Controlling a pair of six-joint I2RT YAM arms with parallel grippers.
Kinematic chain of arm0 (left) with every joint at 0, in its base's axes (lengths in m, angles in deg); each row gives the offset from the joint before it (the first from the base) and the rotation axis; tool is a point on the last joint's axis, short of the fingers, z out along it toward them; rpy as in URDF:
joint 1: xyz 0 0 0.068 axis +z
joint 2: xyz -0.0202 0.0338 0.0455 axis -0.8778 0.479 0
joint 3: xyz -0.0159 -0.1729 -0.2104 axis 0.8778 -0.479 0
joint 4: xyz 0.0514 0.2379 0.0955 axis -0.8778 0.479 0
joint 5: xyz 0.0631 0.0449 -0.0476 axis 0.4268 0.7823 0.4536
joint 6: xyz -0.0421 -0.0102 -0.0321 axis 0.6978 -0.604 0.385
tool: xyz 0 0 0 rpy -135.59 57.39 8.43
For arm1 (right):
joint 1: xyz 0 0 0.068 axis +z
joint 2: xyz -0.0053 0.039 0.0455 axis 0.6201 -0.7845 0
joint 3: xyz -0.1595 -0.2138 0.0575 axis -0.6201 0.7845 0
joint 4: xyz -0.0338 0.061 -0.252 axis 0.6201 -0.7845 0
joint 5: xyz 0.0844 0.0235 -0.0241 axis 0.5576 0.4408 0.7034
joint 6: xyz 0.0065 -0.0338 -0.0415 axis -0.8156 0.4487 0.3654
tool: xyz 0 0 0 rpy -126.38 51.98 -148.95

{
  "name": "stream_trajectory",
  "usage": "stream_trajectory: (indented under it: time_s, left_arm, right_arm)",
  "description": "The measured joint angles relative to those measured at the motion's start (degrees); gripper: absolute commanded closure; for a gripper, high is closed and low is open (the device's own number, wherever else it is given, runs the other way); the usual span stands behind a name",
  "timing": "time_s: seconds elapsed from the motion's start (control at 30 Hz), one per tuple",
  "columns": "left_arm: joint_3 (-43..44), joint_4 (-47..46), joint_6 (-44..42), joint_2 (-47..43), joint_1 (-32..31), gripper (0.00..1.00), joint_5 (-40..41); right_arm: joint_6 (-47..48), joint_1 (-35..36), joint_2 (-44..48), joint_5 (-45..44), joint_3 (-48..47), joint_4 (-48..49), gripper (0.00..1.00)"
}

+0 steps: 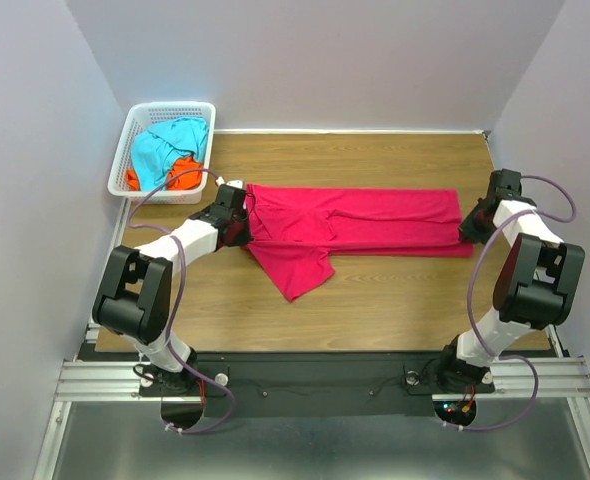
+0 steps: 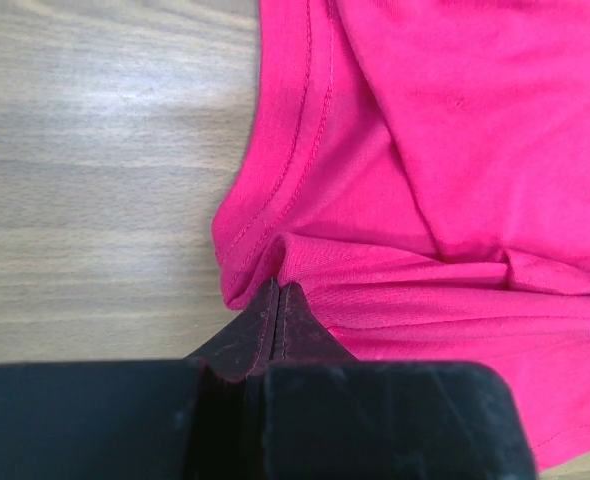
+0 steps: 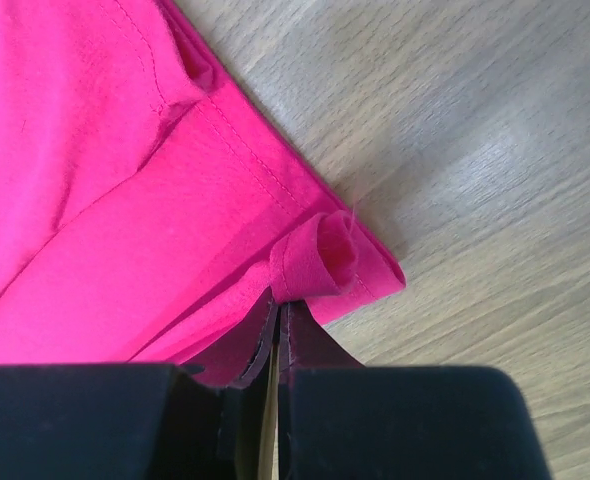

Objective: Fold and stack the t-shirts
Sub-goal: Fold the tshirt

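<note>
The crimson-pink t-shirt (image 1: 360,222) lies stretched across the wooden table, folded lengthwise, one sleeve hanging toward the near side. My left gripper (image 1: 243,212) is shut on its left end; in the left wrist view the closed tips (image 2: 278,290) pinch a fold of the pink cloth (image 2: 425,180). My right gripper (image 1: 468,226) is shut on the right end; in the right wrist view the tips (image 3: 280,305) pinch a rolled corner of the hem (image 3: 325,255). The turquoise-blue t-shirt (image 1: 165,145) and the orange t-shirt (image 1: 183,177) lie crumpled in the basket.
The white lattice basket (image 1: 135,120) stands at the back left corner of the table (image 1: 395,310). White walls close the table on the left, back and right. A black rail runs along the near edge.
</note>
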State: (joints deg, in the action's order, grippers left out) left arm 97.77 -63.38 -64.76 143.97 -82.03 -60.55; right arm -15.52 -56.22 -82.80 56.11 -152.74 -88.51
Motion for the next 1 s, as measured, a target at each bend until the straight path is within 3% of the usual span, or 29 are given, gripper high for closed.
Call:
stream_trajectory:
  time_s: [0.57,0.73,0.77,0.8,0.87,0.9,1.0]
  left_arm:
    - [2.12,-1.97,-0.61,4.07,1.27,1.0,-0.9]
    - [2.16,-2.36,-0.59,4.46,1.27,0.98,-0.87]
    - [2.25,-2.4,-0.59,4.52,1.29,0.94,-0.87]
    - [2.36,-2.49,-0.61,4.57,1.29,0.8,-0.87]
    - [2.62,-2.67,-0.48,4.57,1.27,0.61,-0.83]
    - [2.89,-2.62,-0.9,4.57,1.29,0.37,-0.81]
    - [3.72,-2.56,-1.36,4.55,1.42,0.11,-0.85]
  right_arm:
    - [0.31,0.9,-7.02,0.15,-3.85,0.07,0.95]
    - [0.28,1.07,-8.28,0.2,-4.09,0.02,0.89]
    - [0.33,1.07,-8.35,0.2,-4.17,-0.02,0.88]
    - [0.33,1.07,-8.37,0.2,-4.35,-0.09,0.82]
    - [0.35,1.07,-8.48,0.22,-5.01,-0.07,0.66]
    - [0.61,1.09,-8.48,0.24,-5.44,-0.02,0.57]
    - [0.94,1.57,-8.39,0.31,-6.38,-0.02,0.48]
